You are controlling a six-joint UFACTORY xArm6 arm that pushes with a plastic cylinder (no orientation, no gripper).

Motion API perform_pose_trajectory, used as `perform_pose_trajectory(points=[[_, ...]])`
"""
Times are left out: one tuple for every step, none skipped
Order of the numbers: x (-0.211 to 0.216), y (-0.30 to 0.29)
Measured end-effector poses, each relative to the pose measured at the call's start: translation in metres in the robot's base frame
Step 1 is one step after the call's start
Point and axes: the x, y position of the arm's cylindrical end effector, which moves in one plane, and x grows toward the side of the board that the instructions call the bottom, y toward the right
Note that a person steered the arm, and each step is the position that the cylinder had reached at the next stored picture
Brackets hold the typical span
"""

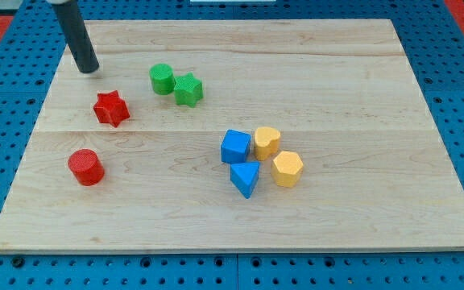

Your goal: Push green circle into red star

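Green circle sits in the upper left part of the wooden board, touching or just beside a green star on its right; we find the red star below and to the view's left of it, apart from it, with bare wood between the two; a red circle stands farther toward the view's bottom, well apart from the red star. We see my tip resting near the board's upper left corner, above and to the left of the red star and to the left of the green circle, touching no block; the dark rod rises from it toward the view's top edge, and it is a plain rod end that holds nothing. Right of the board's middle we count a tight cluster: a blue cube, a yellow block with a rounded top just beside it on the right, a blue triangle below the cube, and a yellow hexagon at the lower right; these four lie well apart from the green and red blocks. Around the board we see a blue perforated surface.
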Motion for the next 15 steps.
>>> perform_pose_trajectory(points=[[-0.019,0.039],[-0.02,0.111],[-0.02,0.171],[0.018,0.148],[0.06,0.081],[0.057,0.035],[-0.024,0.066],[-0.035,0.167],[-0.009,0.211],[0.029,0.151],[0.063,0.092],[0.055,0.045],[0.017,0.031],[0.015,0.07],[0.015,0.124]])
